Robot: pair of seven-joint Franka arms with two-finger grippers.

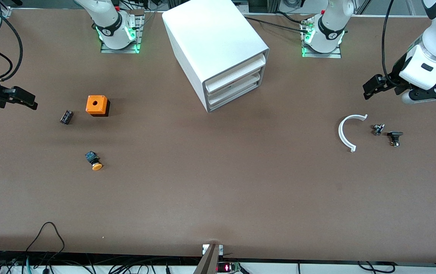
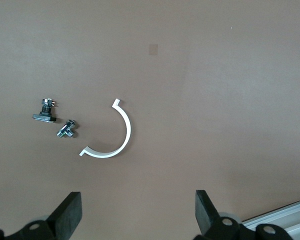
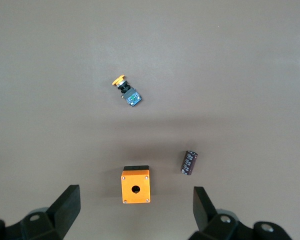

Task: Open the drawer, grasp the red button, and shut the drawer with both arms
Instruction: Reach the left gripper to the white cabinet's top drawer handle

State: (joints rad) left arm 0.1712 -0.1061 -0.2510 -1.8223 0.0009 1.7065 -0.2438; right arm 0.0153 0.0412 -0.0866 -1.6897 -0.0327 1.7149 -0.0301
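Note:
The white cabinet [image 1: 214, 38] stands at the robots' edge of the table, midway between the two bases. Its middle drawer [image 1: 234, 86] is shut, like the two others. The red-capped button is hidden. My left gripper [image 1: 374, 86] hangs open and empty over the left arm's end of the table, above a white arc; the left wrist view [image 2: 138, 215] shows its fingers wide apart. My right gripper [image 1: 18, 97] hangs open and empty over the right arm's end, near the orange cube; the right wrist view [image 3: 136, 212] shows its fingers wide apart.
Toward the right arm's end lie an orange cube with a hole [image 1: 97, 105] [image 3: 135, 184], a dark capacitor [image 1: 66, 117] [image 3: 189, 162] and an orange-yellow-capped button [image 1: 93, 161] [image 3: 126, 91]. Toward the left arm's end lie a white arc [image 1: 346, 133] [image 2: 121, 139] and two small dark parts [image 1: 377, 129] [image 1: 395, 137].

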